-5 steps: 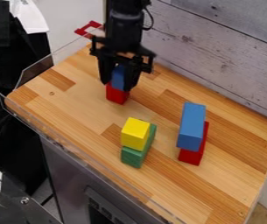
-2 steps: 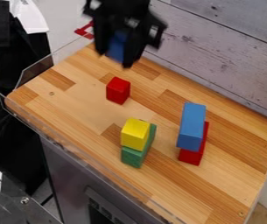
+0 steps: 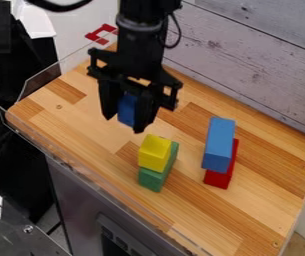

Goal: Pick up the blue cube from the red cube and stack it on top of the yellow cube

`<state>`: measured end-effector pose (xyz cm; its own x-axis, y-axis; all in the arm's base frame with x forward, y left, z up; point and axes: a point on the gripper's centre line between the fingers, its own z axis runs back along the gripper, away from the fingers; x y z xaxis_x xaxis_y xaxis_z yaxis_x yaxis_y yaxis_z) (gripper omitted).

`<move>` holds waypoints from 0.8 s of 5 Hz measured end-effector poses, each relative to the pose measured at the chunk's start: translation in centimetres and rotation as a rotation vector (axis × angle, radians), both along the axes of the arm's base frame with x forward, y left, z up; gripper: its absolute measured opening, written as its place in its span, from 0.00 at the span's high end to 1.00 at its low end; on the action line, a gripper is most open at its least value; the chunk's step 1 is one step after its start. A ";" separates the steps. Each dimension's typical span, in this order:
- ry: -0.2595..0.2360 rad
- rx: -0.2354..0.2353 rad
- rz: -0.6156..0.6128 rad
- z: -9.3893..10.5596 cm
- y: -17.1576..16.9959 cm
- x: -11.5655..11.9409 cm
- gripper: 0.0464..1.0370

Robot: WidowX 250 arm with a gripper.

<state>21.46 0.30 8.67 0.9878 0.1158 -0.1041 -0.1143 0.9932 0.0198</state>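
Here, your black gripper (image 3: 123, 124) clamps one small blue block (image 3: 126, 110). You have two stacks: one yellow cube (image 3: 155, 153) on one green block (image 3: 151, 180), one long blue block (image 3: 219, 145) on one red block (image 3: 219, 179).

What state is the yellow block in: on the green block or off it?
On it: the yellow block rests on top of the green block, whose near end shows directly beneath.

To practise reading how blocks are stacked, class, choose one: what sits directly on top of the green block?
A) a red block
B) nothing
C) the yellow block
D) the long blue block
C: the yellow block rests on the green block, whose sides show beneath and behind it.
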 end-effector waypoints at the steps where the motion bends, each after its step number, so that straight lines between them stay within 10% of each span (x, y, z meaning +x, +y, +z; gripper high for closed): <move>1: 0.008 -0.023 -0.017 -0.7 -1.2 0.0 0.48; 4: 0.044 -0.022 -0.032 -1.3 -2.5 -0.2 0.48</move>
<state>21.30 -2.16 7.40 0.9854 0.0813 -0.1498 -0.0818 0.9966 0.0024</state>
